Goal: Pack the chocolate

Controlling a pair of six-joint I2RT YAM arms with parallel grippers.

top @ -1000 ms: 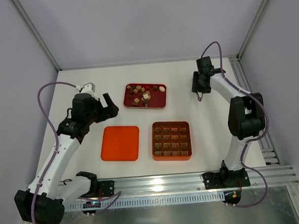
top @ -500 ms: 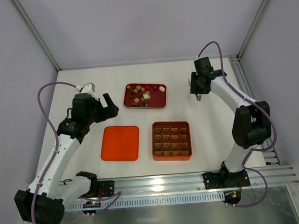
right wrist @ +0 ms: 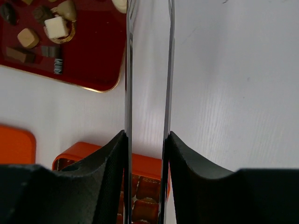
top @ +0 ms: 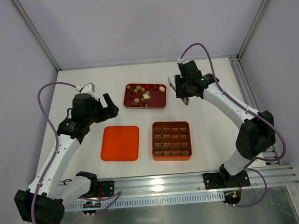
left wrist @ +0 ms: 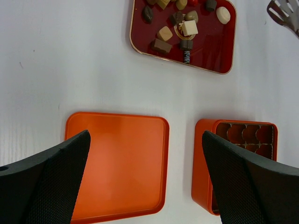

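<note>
Surface [top: 87, 85]: orange lid [top: 120, 143] lies off, beside gridded box [top: 154, 142]; cell fill unclear. Chocolate [top: 145, 96] sits loose in red tray [top: 157, 101], many pieces unpacked. Left hand [top: 110, 105] gapes wide, empty. Right hand [right wrist: 146, 154] pinches tweezers [right wrist: 127, 70] near tray.

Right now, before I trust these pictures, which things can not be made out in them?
- Right wrist view: the tips of the tweezers held by the right claw are cut off by the top edge.
- Left wrist view: a finger of the left claw and the bottom edge hide much of the orange box.
- Top view: the chocolate pieces are too small to count.
</note>
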